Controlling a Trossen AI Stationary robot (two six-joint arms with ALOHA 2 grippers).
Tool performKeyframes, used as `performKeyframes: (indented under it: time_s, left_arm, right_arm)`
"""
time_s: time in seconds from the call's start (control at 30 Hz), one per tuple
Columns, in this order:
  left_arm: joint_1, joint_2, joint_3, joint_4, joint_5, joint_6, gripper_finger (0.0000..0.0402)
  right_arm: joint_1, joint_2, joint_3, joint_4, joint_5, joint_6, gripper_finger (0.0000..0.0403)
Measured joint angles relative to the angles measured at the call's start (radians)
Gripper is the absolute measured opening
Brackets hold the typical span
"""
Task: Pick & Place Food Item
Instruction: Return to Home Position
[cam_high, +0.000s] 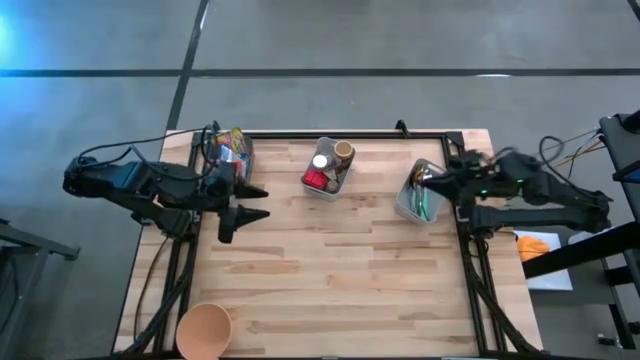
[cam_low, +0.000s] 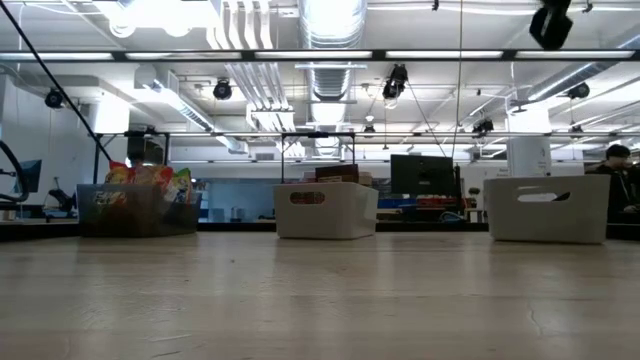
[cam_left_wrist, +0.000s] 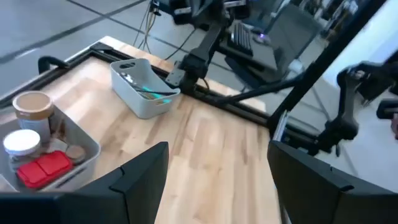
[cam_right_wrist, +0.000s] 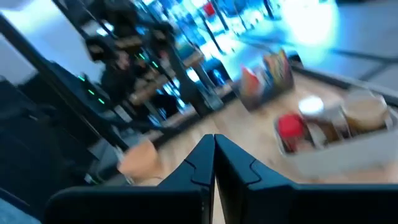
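Observation:
Food sits in two bins at the table's far side. A dark bin at the far left holds snack packets. A white middle bin holds a tan-lidded jar, a white-lidded jar and a red container. My left gripper is raised just to the near side of the dark bin, open and with nothing between its fingers, pointing toward the table's right. My right gripper is shut and holds nothing. It is raised over the right white bin, pointing left.
The right white bin holds utensils. An orange bowl stands at the near left corner. A black frame runs along the table's far and side edges. Bare wood stretches across the middle and near side.

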Motion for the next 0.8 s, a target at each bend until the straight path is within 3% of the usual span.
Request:
performKeyframes:
  time_s: [0.17,0.37,0.43,0.6,0.8]
  left_arm:
    - [0.000,-0.043,-0.007,0.009,-0.035,-0.081,0.0278]
    - [0.000,-0.107,-0.098,0.020,-0.003,0.034,0.0278]
    - [0.000,-0.131,-0.140,0.059,0.022,0.070,0.0278]
    - [0.009,-0.201,-0.270,0.192,0.028,0.178,0.0278]
    - [0.064,-0.343,-0.443,0.234,0.029,0.087,0.0278]
  right_arm:
    - [0.000,-0.004,0.064,0.047,-0.068,-0.026,0.0008]
    - [0.000,0.026,0.075,0.215,-0.398,-0.078,0.0008]
    - [0.000,0.029,0.076,0.221,-0.463,-0.037,0.0008]
    - [0.003,0.029,0.066,0.243,-0.474,-0.025,0.0008]
    - [0.019,0.027,0.061,0.241,-0.458,-0.137,0.0008]
